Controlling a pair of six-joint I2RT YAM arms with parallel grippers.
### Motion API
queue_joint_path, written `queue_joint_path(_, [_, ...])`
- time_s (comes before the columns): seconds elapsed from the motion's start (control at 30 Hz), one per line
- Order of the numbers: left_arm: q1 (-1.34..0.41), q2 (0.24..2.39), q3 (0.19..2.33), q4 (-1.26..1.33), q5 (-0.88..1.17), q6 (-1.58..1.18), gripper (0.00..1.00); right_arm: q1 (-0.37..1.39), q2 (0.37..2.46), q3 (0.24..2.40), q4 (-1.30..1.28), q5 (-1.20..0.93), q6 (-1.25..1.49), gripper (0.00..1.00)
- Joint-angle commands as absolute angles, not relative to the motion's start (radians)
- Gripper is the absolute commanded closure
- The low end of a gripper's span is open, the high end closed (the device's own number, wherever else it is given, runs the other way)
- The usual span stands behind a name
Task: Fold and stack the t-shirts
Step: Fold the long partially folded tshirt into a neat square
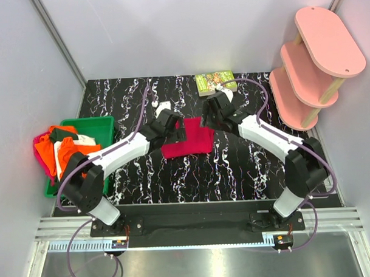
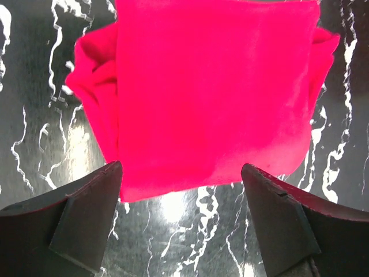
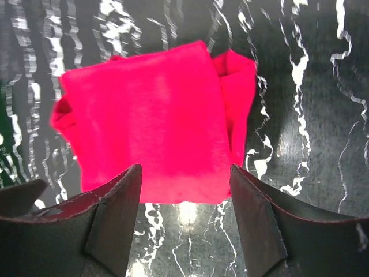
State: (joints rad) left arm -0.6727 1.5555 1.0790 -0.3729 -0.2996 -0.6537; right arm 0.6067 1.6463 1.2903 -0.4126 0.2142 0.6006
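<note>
Broadly, a black table (image 1: 247, 173) with white marble-like veining fills the floor of the cell, its surface glossy in both wrist views. A pink shelf (image 1: 316, 55) of rounded tiers on pale wooden posts stands at its far right corner. At the left edge sits a green plastic bin (image 1: 93, 123), with rumpled orange, white and pink t-shirts (image 1: 67, 148) heaped in and beside it. Near the table's middle lies the crimson t-shirt (image 1: 188, 141), soft matte cloth folded into a rough square with rolled layers showing at its sides (image 2: 213, 98) (image 3: 155, 127). A small green-covered book (image 1: 214, 81) lies at the far edge. The left gripper (image 2: 181, 173) and right gripper (image 3: 185, 173) hang over the shirt from opposite sides, their dark wedge-shaped fingers spread wide and holding nothing.
</note>
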Motion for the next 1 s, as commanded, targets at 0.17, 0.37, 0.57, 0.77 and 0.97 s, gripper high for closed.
queue_joint_path(0.17, [-0.670, 1.658, 1.126, -0.384, -0.302, -0.629, 0.12, 0.584, 1.776, 1.230, -0.368, 0.175, 0.689, 0.28])
queue_joint_path(0.37, [-0.670, 1.649, 1.080, -0.370, -0.301, -0.624, 0.12, 0.581, 1.796, 1.210, -0.305, 0.155, 0.690, 0.11])
queue_joint_path(0.57, [-0.667, 1.643, 1.065, -0.371, -0.296, -0.627, 0.12, 0.572, 1.853, 1.186, -0.273, 0.108, 0.732, 0.09])
queue_joint_path(0.77, [-0.649, 1.638, 1.068, -0.377, -0.295, -0.638, 0.12, 0.563, 1.900, 1.143, -0.210, 0.069, 0.779, 0.09])
queue_joint_path(0.97, [-0.629, 1.641, 1.085, -0.385, -0.287, -0.634, 0.12, 0.551, 1.939, 1.132, -0.192, 0.055, 0.790, 0.09])
